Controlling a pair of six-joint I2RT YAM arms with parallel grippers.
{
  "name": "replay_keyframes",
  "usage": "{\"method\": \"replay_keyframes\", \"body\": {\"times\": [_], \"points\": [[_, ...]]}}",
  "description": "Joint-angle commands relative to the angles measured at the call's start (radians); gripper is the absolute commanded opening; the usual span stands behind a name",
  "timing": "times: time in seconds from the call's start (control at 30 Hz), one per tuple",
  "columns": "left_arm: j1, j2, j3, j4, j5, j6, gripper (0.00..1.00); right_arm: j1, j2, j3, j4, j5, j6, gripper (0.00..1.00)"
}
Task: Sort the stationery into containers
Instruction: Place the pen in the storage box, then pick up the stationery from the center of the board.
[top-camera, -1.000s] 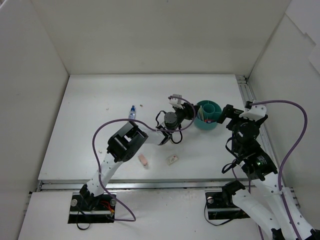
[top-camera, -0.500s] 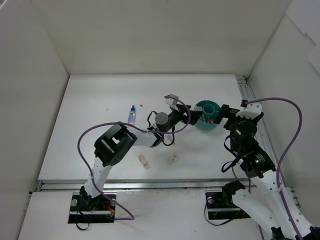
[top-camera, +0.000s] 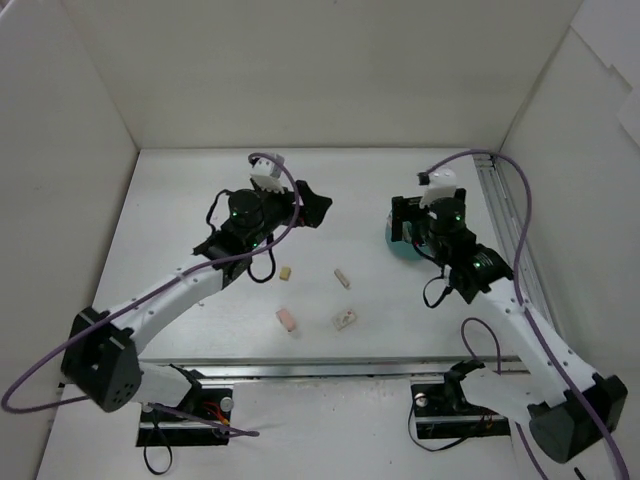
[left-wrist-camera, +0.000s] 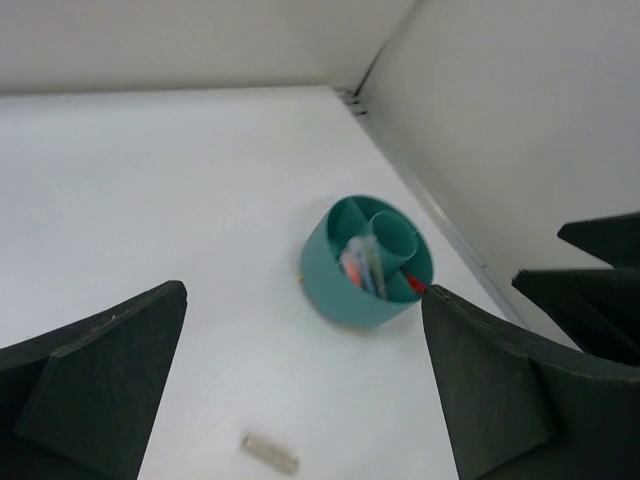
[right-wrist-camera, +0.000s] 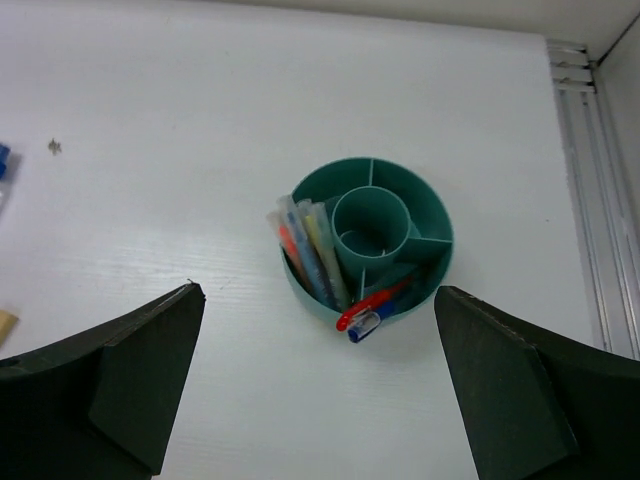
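Observation:
The teal divided bowl (right-wrist-camera: 395, 188) holds several pens and sticks in its left compartment, and a red pen (right-wrist-camera: 378, 303) and a blue pen (right-wrist-camera: 363, 325) lean over its front rim. My right gripper (right-wrist-camera: 320, 400) hangs open above the table just in front of it, and in the top view the right gripper (top-camera: 402, 226) partly covers the bowl (top-camera: 392, 243). My left gripper (top-camera: 308, 205) is open and empty, well to the left of the bowl (left-wrist-camera: 345, 270). A small grey stick (left-wrist-camera: 270, 453) lies below it.
On the table in front lie a tan cube (top-camera: 286, 271), the grey stick (top-camera: 343, 277), a pink eraser (top-camera: 287, 320) and a white eraser (top-camera: 345, 318). A metal rail (right-wrist-camera: 590, 190) runs along the right edge. White walls enclose the table.
My left gripper has opened and pulled back from the bowl toward the back left. My right gripper has swung in over the bowl. The tan cube and the grey stick now show.

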Motion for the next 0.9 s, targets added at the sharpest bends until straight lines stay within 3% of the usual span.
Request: {"method": "replay_keyframes", "body": {"times": [0.0, 0.07, 0.3, 0.43, 0.63, 0.73, 0.83, 0.87], "points": [[0.014, -0.177, -0.111, -0.303, -0.194, 0.065, 1.00, 0.061, 0.115, 0.081, -0.014, -0.080, -0.038, 0.98], [0.047, -0.245, -0.195, -0.335, -0.265, 0.045, 1.00, 0.114, 0.206, 0.093, -0.016, -0.097, -0.049, 0.98], [0.124, -0.372, -0.289, -0.564, -0.294, -0.018, 1.00, 0.220, 0.509, 0.164, -0.019, -0.178, -0.006, 0.98], [0.133, -0.389, -0.338, -0.558, -0.266, -0.026, 1.00, 0.243, 0.675, 0.214, -0.030, -0.189, 0.000, 0.97], [0.143, -0.345, -0.343, -0.573, -0.242, -0.004, 1.00, 0.258, 0.801, 0.251, -0.054, -0.272, 0.018, 0.87], [0.143, -0.334, -0.348, -0.564, -0.245, 0.000, 1.00, 0.273, 0.836, 0.236, -0.062, -0.315, 0.034, 0.77], [0.143, -0.331, -0.355, -0.553, -0.242, 0.003, 1.00, 0.287, 0.856, 0.219, -0.065, -0.326, 0.052, 0.49], [0.152, -0.324, -0.355, -0.552, -0.242, 0.007, 1.00, 0.290, 0.858, 0.213, -0.065, -0.329, 0.058, 0.35]]}}
